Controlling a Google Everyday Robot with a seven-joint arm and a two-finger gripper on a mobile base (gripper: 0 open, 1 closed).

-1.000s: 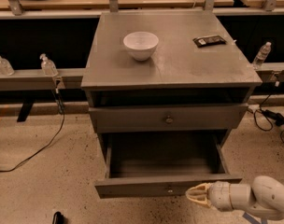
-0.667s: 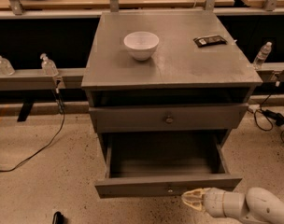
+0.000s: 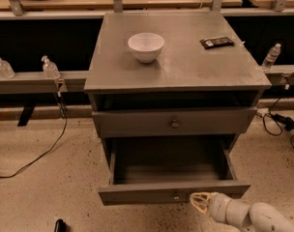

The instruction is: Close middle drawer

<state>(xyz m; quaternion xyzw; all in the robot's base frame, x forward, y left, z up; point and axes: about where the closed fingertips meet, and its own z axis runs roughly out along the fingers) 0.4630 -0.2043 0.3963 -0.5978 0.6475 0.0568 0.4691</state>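
Observation:
The middle drawer (image 3: 137, 193) is pulled far out of the grey cabinet, and its long empty tray shows from above. Its low front panel has a small round knob (image 3: 176, 196) at the centre. My gripper (image 3: 199, 203) comes in from the lower right on a white arm. Its yellowish fingertips (image 3: 201, 206) are together, right at the lower edge of the front panel, just right of the knob. It holds nothing.
Above the open drawer is a taller closed drawer front (image 3: 137, 123) with a knob. On the cabinet top (image 3: 185, 66) stand a white bowl (image 3: 146, 46) and a black flat packet (image 3: 216, 42). Cables (image 3: 40, 153) lie on the floor to the left and right, and bottles (image 3: 50, 67) stand on the side rails.
My gripper has shifted slightly left along the drawer's front panel, closer to the knob. The drawer has not visibly moved.

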